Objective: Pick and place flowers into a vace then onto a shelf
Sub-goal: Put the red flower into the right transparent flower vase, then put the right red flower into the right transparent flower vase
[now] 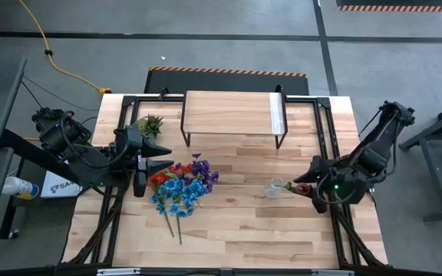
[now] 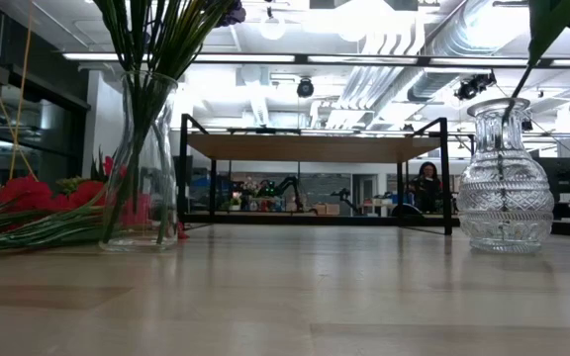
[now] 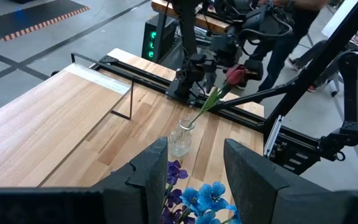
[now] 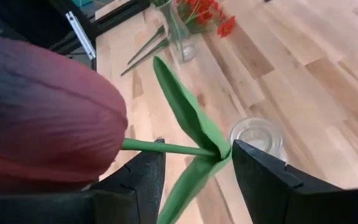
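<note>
Light-wood surface (image 1: 236,222), overhead view, contents as follows.

Shelf (image 1: 229,113): pale board on thin black legs, upper centre of the frame, nothing on it.

Flowers (image 1: 181,184): blue and purple sprays standing in a tall glass vase left of centre, red ones lying beside it, stems trailing toward the lower edge.

Spiky green plant (image 1: 150,124): upper left, beside the shelf's left end.

Glass vase (image 1: 273,188): small and clear, right of centre; from table height a cut-glass vase stands at the right of the frame, well apart from a taller one holding green stems at the left.

Right hand (image 1: 310,189): just right of the vase, fingers part open around a red tulip (image 4: 36,112), whose stem slants toward the vase mouth.

Left hand (image 1: 162,159): above the flowers, fingers part open, holding nothing.
</note>
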